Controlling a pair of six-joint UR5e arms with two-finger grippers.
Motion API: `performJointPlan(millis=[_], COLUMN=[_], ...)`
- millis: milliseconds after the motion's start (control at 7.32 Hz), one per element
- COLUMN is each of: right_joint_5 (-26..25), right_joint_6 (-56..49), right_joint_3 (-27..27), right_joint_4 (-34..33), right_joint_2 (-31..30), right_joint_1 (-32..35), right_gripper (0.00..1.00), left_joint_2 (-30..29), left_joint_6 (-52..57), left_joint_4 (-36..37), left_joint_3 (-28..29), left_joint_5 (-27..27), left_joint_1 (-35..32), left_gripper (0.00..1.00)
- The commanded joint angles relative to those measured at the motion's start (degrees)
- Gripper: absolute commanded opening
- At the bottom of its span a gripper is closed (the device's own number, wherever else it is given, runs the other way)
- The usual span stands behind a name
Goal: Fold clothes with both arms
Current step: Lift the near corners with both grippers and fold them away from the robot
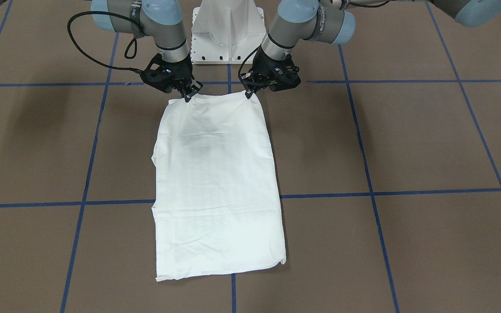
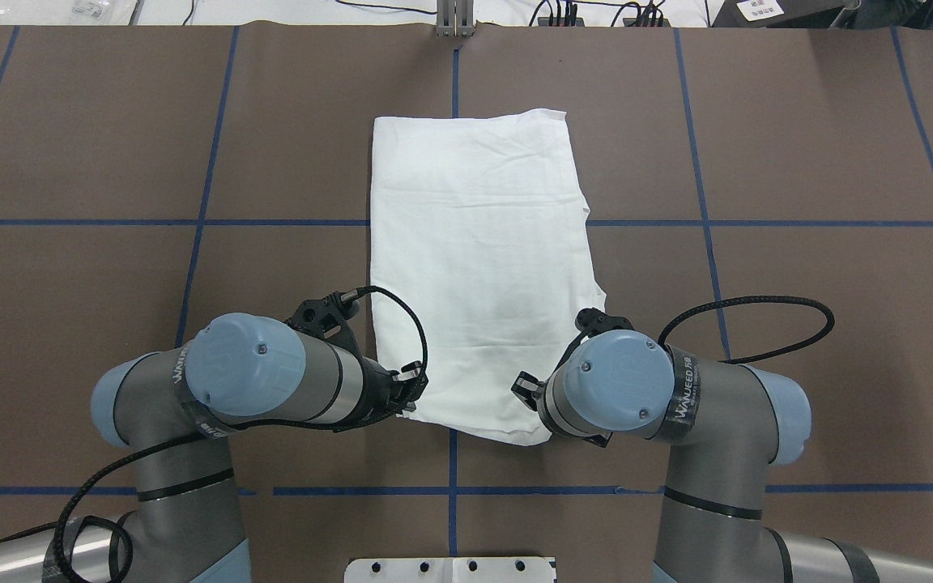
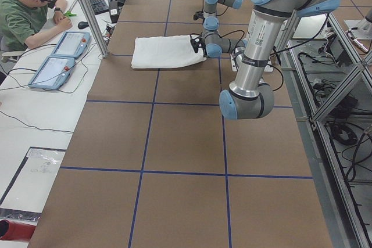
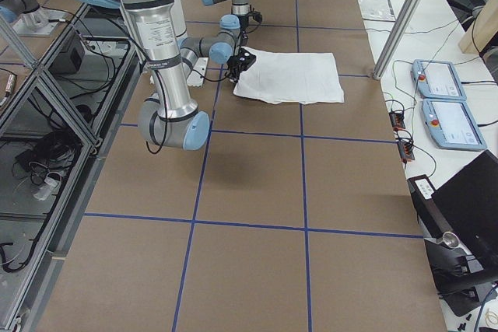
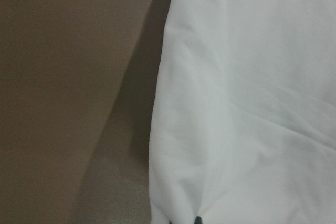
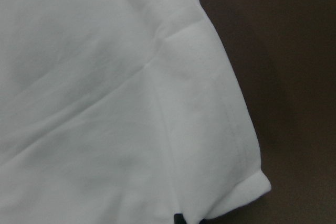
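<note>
two t-shirt (image 1: 218, 182) corners pinched: left hand (image 1: 248, 93), right hand (image 1: 188, 96); hidden overhead

The table (image 2: 823, 324) is covered in brown and is divided into squares by blue tape lines (image 2: 70, 220). A white pedestal (image 1: 228, 30) is fixed at one edge. Beside the table, a person (image 3: 26, 15) in green is seated near two blue-framed tablets (image 3: 71, 43).

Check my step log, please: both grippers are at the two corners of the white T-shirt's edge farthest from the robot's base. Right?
Not quite. The left gripper and right gripper are at the two corners of the T-shirt edge nearest the robot's base, not farthest; the exterior front-facing view shows it.
</note>
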Motion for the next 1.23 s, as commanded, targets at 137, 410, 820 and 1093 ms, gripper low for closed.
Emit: performJointPlan(millis=[137, 410, 820, 1093], right_joint_5=[2.97, 11.91, 19.77, 18.90], right_joint_6=[-0.14, 0.38, 0.47, 0.04], right_joint_3=[7.43, 13.75, 17.13, 15.12], right_joint_4=[-0.01, -0.27, -0.71, -0.54], right_joint_2=[-0.76, -1.54, -1.64, -0.94], right_joint_1=[-0.08, 0.09, 0.01, 1.75], right_gripper=[0.00, 0.00, 0.00, 0.00], left_joint_2=[4.70, 5.24, 5.33, 5.25], left_joint_6=[-0.42, -3.30, -5.35, -4.39], left_joint_4=[4.31, 11.61, 25.48, 26.67], left_joint_3=[-11.13, -19.05, -31.27, -31.75], left_joint_5=[-0.09, -0.18, -0.27, -0.35], left_joint_1=[2.70, 6.91, 12.38, 10.90], left_gripper=[0.00, 0.00, 0.00, 0.00])
